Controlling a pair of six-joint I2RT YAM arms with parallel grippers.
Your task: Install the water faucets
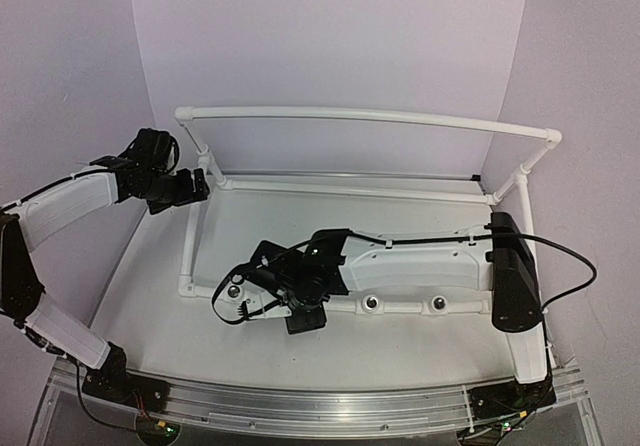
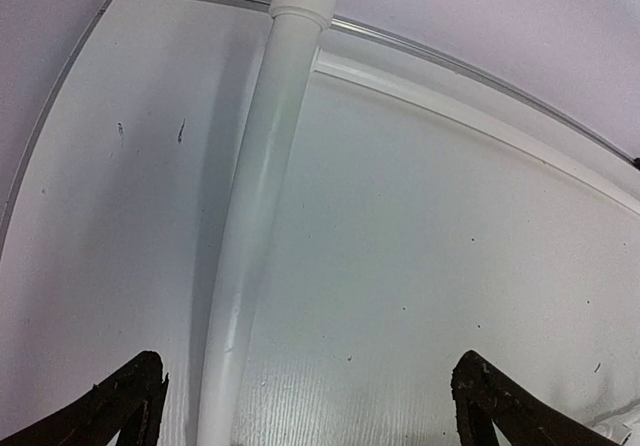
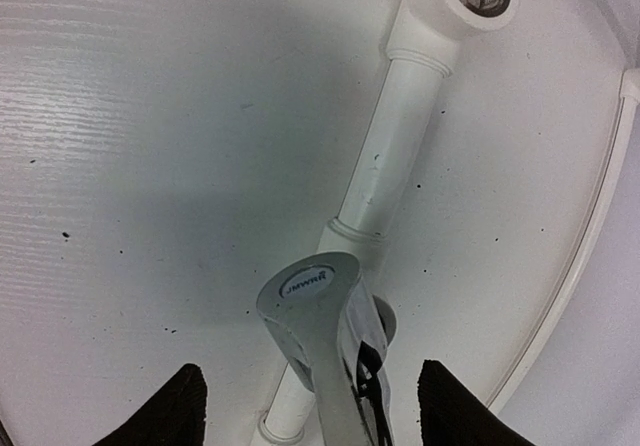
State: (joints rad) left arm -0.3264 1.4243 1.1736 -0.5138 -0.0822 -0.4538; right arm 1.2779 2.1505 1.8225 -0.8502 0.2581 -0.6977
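Straddling the water faucet, the right claw gapes wide.

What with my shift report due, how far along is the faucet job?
Done: one faucet looks seated on the front pipe, between the right tool's open fingers. In hand: nothing gripped; the left tool hangs open above the side pipe. Left: three sockets on the front pipe look empty, and no spare faucet shows.

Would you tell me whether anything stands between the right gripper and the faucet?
Nothing visible does: the faucet stands in the open gap of the right gripper, over the white pipe, neither finger touching it.
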